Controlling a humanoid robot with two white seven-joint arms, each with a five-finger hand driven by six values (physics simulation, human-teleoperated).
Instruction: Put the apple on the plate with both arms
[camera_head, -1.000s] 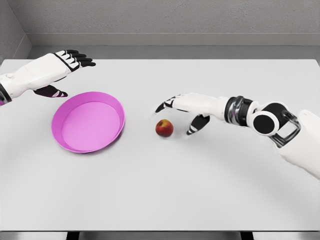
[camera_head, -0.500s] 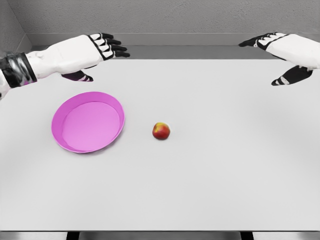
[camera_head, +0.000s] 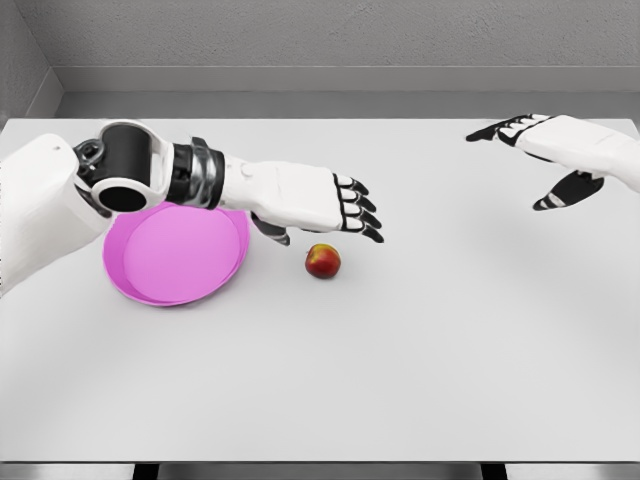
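The apple (camera_head: 322, 261) sits on the surface (camera_head: 420, 340), just right of the pink plate (camera_head: 140, 285). Left hand (camera_head: 310, 205) hovers above it, fingers spread, nothing held. Right hand (camera_head: 545, 145) is open too, well apart. Small, firm, smooth, probably rolls easily, so it's best cupped round the sides.

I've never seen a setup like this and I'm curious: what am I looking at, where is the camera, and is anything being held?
This is a computer simulation of a humanoid robot, seen from a camera on its head, looking down at a white table. The white arms are its own. The left robot hand reaches across a pink plate, fingers spread, hovering just above and left of a small red apple. The right robot hand hangs open near the table's far right corner. Nothing is held: the apple lies on the table beside the plate, not on it.
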